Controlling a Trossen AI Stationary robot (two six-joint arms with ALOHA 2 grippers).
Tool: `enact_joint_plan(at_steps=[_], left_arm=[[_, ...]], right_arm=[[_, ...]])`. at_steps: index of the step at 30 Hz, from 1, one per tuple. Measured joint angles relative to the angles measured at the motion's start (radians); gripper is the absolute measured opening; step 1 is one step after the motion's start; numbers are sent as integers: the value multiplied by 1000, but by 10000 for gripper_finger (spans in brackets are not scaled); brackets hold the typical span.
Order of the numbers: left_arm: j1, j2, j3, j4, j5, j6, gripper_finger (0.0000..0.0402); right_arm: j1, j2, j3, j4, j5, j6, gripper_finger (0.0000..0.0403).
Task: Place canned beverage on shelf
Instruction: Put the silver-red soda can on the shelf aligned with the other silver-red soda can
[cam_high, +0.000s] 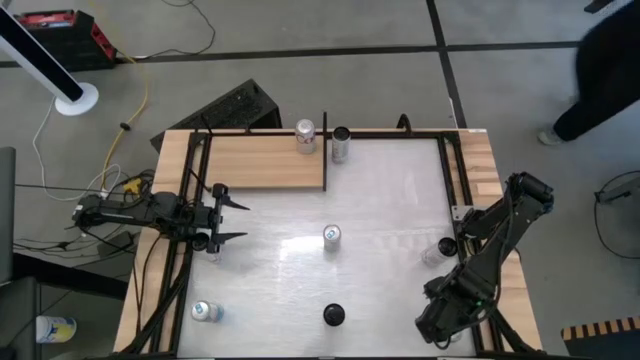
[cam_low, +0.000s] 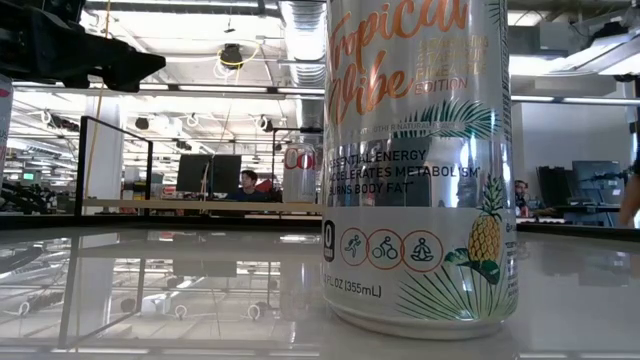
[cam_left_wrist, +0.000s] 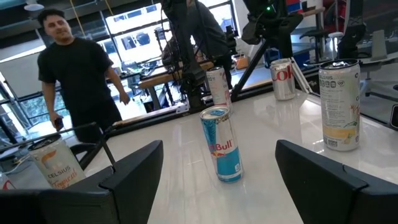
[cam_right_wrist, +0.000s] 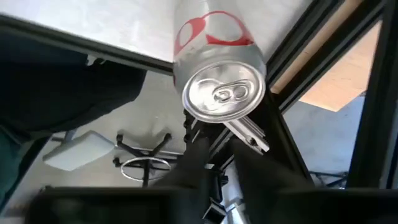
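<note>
The shelf (cam_high: 262, 161) is a light wood board with thin black bars at the table's far left. One can (cam_high: 305, 135) stands upright on its right end, and a dark-topped can (cam_high: 341, 143) stands just beside it on the white tabletop. A Red Bull can (cam_high: 331, 236) stands at the table's middle. It also shows in the left wrist view (cam_left_wrist: 222, 146), ahead of my fingers. My left gripper (cam_high: 236, 221) is open and empty at the left edge, pointing at that can. My right gripper (cam_right_wrist: 221, 168) is shut and empty at the near right, by a red-and-silver can (cam_right_wrist: 219, 74).
A tall Celsius can (cam_high: 333, 315) stands at the near edge and fills the low view (cam_low: 420, 170). Another can (cam_high: 207, 312) stands at the near left. A can (cam_high: 435, 250) stands near the right edge. A person (cam_left_wrist: 81, 74) stands beyond the table.
</note>
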Motion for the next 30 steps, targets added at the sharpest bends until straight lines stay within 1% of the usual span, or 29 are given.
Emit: enact_joint_plan(at_steps=[1,2,4,6,10,12,15,17,20,21,23,26,30], left_arm=[[0,0,0,0,0,0,300],[0,0,0,0,0,0,300],[0,0,0,0,0,0,300],[0,0,0,0,0,0,300],[0,0,0,0,0,0,300],[0,0,0,0,0,0,300],[0,0,0,1,0,0,300],[0,0,0,1,0,0,300],[0,0,0,1,0,0,300],[0,0,0,1,0,0,300],[0,0,0,1,0,0,300],[0,0,0,1,0,0,300],[0,0,0,1,0,0,300]], right_arm=[[1,0,0,4,2,-16,29],[1,0,0,3,5,-17,21],[1,0,0,-13,16,2,32],[1,0,0,-34,33,26,60],[1,0,0,-83,29,91,135],[1,0,0,-83,12,110,182],[1,0,0,-95,-43,134,259],[1,0,0,-98,-56,145,307],[1,0,0,-97,-55,153,371],[1,0,0,-96,-55,154,385],[1,0,0,-94,-54,154,392],[1,0,0,-77,-49,155,381],[1,0,0,-16,26,174,383]])
